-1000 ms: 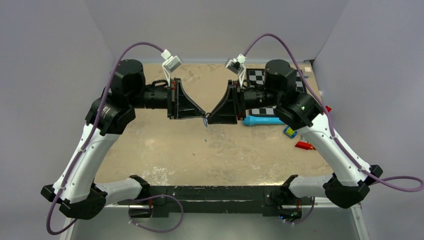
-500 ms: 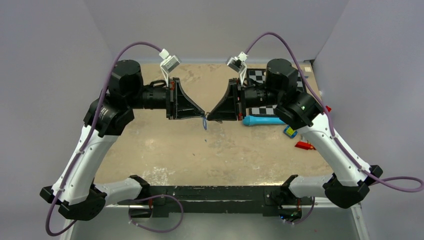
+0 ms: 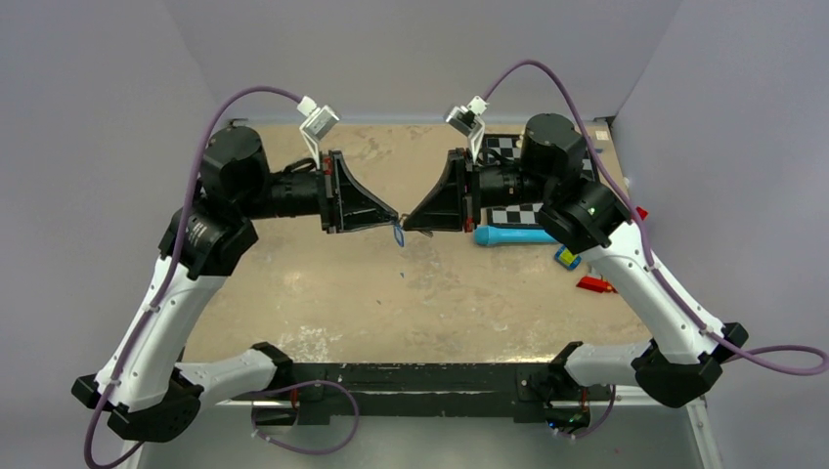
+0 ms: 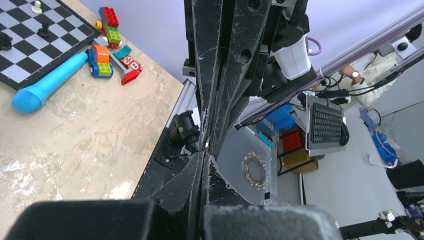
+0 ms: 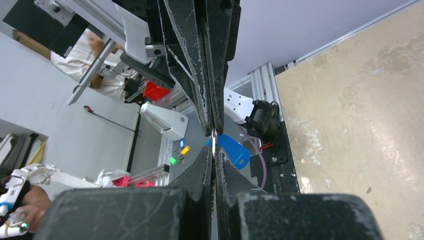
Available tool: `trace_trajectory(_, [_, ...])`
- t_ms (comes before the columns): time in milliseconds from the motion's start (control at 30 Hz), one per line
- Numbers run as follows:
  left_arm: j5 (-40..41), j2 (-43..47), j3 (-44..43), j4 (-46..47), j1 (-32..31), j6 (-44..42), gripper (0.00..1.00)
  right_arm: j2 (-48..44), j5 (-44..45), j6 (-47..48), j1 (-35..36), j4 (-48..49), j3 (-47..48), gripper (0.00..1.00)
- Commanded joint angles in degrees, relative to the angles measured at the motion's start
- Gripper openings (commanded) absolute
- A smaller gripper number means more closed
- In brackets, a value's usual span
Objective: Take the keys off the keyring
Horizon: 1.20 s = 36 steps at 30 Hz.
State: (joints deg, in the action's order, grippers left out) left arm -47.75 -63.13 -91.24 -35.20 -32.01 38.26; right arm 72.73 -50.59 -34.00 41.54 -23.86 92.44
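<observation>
Frame centre, top view: left claw [image 3: 393,217] grips tiny grey metal keys with blue oval plastic piece [image 3: 397,233]; right claw [image 3: 409,223] clenched tip-to-tip. Blue shows in right wrist view, not left.

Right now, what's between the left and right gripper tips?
The keys: a thin metal bit bridges left gripper and right gripper, blue tag hanging beside. Clearest in the right wrist view.

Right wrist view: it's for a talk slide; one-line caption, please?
Right gripper and left gripper, both shut, pinch the keys tip to tip.
</observation>
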Motion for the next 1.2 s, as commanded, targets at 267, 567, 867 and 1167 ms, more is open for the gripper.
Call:
trace_trajectory(267, [7.45, 3.2, 4.75, 8.76, -0.33, 7.0, 0.0, -1.18, 2.24, -4.31, 0.03, 10.21, -0.29, 0.0])
trace_trajectory(567, [10.12, 3.96, 6.39, 10.58, -0.32, 9.31, 0.0, -1.38, 4.57, -5.13, 0.01, 12.01, -0.21, 0.0])
trace_trajectory(867, [14.71, 5.88, 9.18, 12.48, -0.29, 12.72, 0.0, -1.54, 6.53, -6.07, 0.0, 13.82, -0.69, 0.0])
trace_trajectory(1167, [16.23, 6.26, 10.14, 13.43, -0.33, 14.47, 0.0, -1.19, 6.95, -6.43, -0.04, 14.65, -0.42, 0.0])
